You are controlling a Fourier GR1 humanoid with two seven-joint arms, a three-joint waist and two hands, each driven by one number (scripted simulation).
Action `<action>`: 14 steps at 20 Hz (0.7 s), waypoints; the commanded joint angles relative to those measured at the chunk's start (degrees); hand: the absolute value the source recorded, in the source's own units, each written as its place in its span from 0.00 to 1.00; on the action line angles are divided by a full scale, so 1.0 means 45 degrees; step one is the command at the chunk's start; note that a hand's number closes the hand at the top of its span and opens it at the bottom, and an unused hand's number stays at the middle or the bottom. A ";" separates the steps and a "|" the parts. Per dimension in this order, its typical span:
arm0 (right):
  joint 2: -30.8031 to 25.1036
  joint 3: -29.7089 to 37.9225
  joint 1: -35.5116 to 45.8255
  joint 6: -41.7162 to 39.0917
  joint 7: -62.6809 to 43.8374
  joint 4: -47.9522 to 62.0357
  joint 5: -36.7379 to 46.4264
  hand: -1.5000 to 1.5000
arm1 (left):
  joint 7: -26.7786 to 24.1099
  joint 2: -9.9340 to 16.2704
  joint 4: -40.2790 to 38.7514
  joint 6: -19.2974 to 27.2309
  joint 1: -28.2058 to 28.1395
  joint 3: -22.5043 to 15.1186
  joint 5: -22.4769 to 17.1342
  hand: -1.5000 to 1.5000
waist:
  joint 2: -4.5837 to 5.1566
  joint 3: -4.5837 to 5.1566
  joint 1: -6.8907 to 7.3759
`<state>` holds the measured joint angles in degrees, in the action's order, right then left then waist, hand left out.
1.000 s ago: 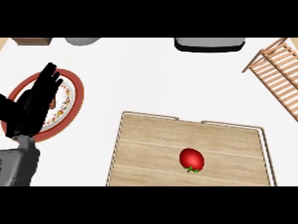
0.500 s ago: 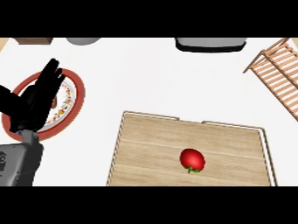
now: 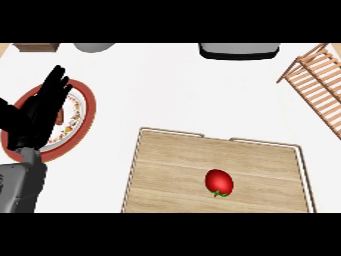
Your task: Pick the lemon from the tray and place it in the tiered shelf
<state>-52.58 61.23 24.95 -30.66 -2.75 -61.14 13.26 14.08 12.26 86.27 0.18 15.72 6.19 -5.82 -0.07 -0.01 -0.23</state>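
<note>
— Looking down at the wooden tray [image 3: 165, 165], what have you got?

— A red fruit [image 3: 219, 182], not the yellow lemon I'd expect, lying alone on the boards right of centre, green stem toward me, long axis running roughly away from me.

— And your hands?

— My left hand [image 3: 36, 112] stands open, fingers straight, over the red-rimmed plate [image 3: 88, 107], well apart from the fruit, which lies to its lower right. No right hand showing. The slatted tiered shelf [image 3: 328, 97] waits at far right.

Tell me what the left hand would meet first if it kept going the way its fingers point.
The left hand points up and slightly right, over the red-rimmed plate. Beyond it lies bare counter, then probably the grey object at the far edge; depth is unclear.
</note>
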 commanded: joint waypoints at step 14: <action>-0.4886 0.2883 -0.4722 -0.5362 0.5930 0.6639 -0.1610 0.00 | 0.0297 0.0029 0.0539 0.0006 -0.0268 0.0131 -0.0054 0.50 | -0.0023 -0.0070 -0.0240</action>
<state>-72.98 73.48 8.57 -49.08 13.90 -34.20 5.69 13.42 12.55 87.07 -0.37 13.77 7.45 -6.42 -0.16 -0.20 -1.31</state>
